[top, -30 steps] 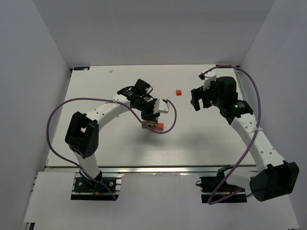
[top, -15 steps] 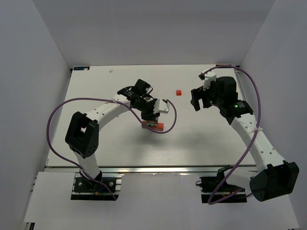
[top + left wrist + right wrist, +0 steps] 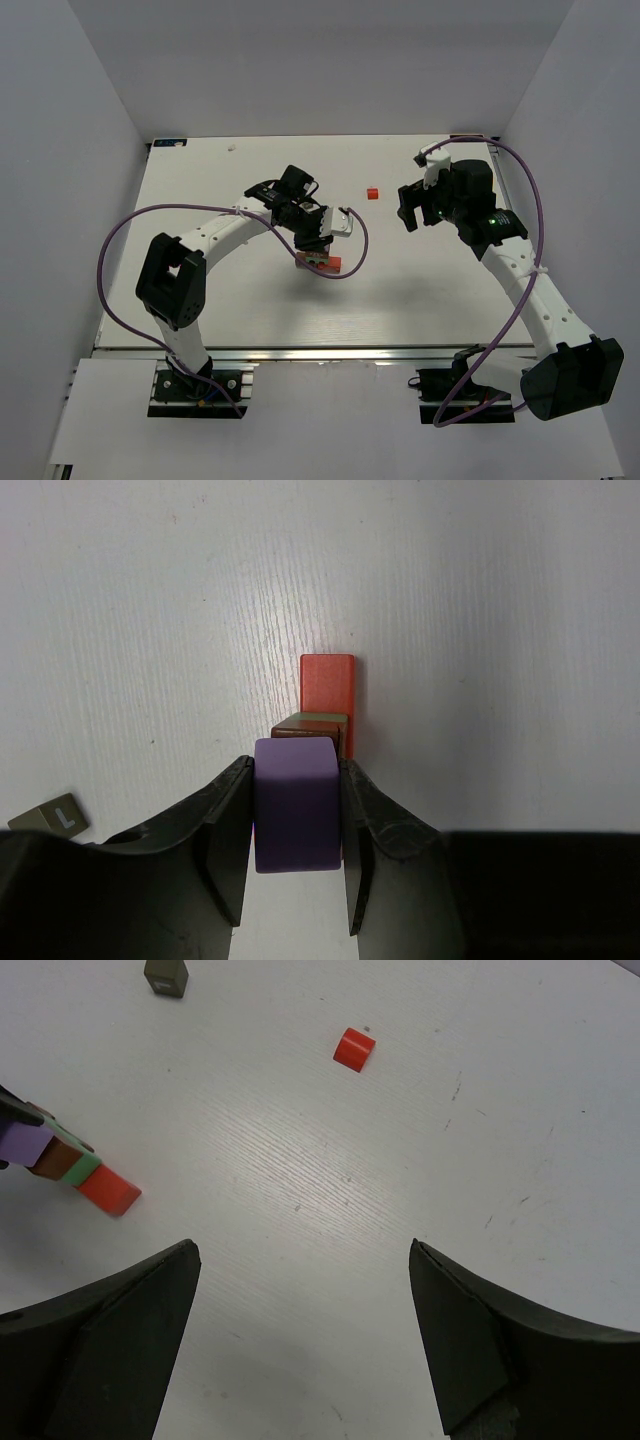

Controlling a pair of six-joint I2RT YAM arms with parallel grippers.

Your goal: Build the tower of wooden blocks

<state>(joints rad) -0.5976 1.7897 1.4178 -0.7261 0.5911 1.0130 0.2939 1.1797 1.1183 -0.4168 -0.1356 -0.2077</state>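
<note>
- White tabletop (image 3: 240, 300) with pale grey walls on three sides; two arms reach in from the bottom edge of the overhead view.
- Six wood blocks show in all: one lilac, one brown, one green, one red bar, one loose red cube, one dark grey.
- From lower left, the left arm arches up and bends back down towards the middle of the table, its wrist tipped downward.
- Its left gripper (image 3: 295, 775) is clenched on the lilac block (image 3: 295, 805), one finger flat against each side.
- Just past the jaws sits the tower (image 3: 85, 1170): brown block (image 3: 305, 730), a sliver of green block (image 3: 325, 717), then the red bar (image 3: 328, 690), all in one line with the lilac piece. Whether lilac touches brown I cannot tell.
- Right of centre, near the top of the table, lies the loose red cube (image 3: 372, 192), on its own.
- At the upper left of the right wrist view is the dark grey block (image 3: 165, 975).
- From lower right, the right arm stretches up to the upper right; the right gripper (image 3: 302, 1250) hangs released, jaws spread wide with only table between them, well apart from the tower.
</note>
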